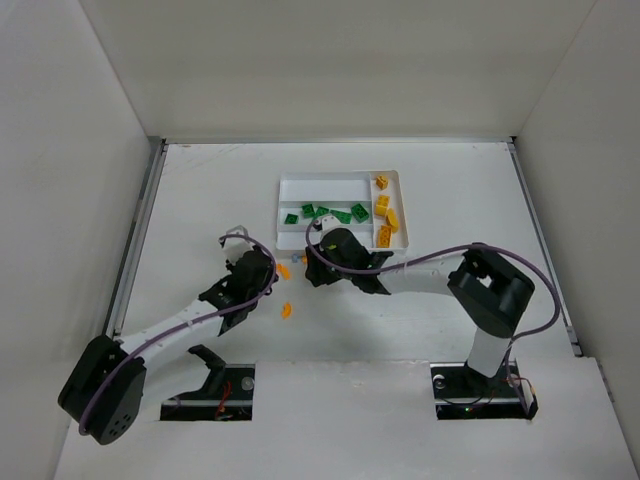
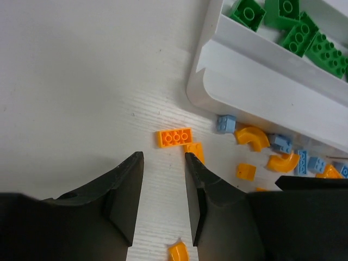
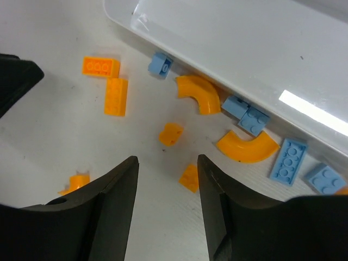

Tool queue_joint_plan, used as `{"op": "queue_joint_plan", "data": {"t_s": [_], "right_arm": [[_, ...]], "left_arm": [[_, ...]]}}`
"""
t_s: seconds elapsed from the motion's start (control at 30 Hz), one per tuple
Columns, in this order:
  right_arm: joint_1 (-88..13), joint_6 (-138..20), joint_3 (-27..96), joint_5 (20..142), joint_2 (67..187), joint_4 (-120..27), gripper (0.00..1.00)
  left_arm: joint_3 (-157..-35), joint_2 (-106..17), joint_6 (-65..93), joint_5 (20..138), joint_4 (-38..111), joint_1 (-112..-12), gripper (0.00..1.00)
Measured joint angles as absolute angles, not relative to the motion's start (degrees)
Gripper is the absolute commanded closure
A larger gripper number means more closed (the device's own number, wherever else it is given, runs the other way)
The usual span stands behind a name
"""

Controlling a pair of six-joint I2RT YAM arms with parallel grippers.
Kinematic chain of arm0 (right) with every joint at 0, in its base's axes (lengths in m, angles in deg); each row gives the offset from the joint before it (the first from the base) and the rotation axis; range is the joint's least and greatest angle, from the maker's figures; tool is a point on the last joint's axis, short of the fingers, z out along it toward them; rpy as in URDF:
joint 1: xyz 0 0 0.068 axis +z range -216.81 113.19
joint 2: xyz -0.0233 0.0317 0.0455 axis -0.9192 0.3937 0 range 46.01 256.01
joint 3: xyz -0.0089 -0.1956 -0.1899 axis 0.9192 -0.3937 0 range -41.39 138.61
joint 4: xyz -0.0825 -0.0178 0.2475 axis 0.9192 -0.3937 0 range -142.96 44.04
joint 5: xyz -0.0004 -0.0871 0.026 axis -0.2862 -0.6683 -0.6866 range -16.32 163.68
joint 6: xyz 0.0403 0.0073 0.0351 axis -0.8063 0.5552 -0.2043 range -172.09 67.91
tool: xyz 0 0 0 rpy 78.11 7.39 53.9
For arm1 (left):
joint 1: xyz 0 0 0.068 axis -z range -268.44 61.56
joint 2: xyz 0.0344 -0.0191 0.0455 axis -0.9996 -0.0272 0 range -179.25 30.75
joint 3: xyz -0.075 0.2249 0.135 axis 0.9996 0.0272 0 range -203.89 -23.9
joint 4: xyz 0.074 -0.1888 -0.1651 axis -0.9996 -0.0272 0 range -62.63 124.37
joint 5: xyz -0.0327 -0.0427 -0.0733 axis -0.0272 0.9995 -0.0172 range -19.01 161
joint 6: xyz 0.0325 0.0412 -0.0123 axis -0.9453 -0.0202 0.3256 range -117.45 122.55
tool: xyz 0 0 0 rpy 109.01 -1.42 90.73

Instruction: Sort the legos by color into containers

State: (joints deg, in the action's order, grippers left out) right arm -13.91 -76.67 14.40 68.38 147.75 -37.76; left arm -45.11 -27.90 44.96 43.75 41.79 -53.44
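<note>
Tray w/ green legos, yellow legos

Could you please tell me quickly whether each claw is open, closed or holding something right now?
Left claw: open, holding nothing.
Right claw: open, holding nothing.

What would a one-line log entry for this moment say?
left gripper: open, empty | right gripper: open, empty | green legos: in tray | orange legos: on table

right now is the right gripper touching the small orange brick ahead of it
Apart. The right wrist view shows table all round the small orange brick, ahead of the right gripper, whose open jaws end short of it.
</note>
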Motion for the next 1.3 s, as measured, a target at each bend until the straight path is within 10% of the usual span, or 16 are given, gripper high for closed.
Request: {"op": "queue_joint_plan", "data": {"t_s": [0.7,0.9,1.3], "right_arm": [[-13.84,-78.35,19.26,65.52,154.87,-38.04,0.6],[-13.84,-78.81,19.69,64.41,155.4,-38.02,0.85],[-15.18,-78.9,12.37,65.78,144.55,-35.24,0.85]], "left_arm": [[-44.89,-37.8,46.64,43.82,48.15,-47.93,0.66],[-44.89,-38.66,46.69,43.77,49.05,-47.32,0.66],[-44.93,-41.58,46.58,43.34,49.2,-46.27,0.66]]}}
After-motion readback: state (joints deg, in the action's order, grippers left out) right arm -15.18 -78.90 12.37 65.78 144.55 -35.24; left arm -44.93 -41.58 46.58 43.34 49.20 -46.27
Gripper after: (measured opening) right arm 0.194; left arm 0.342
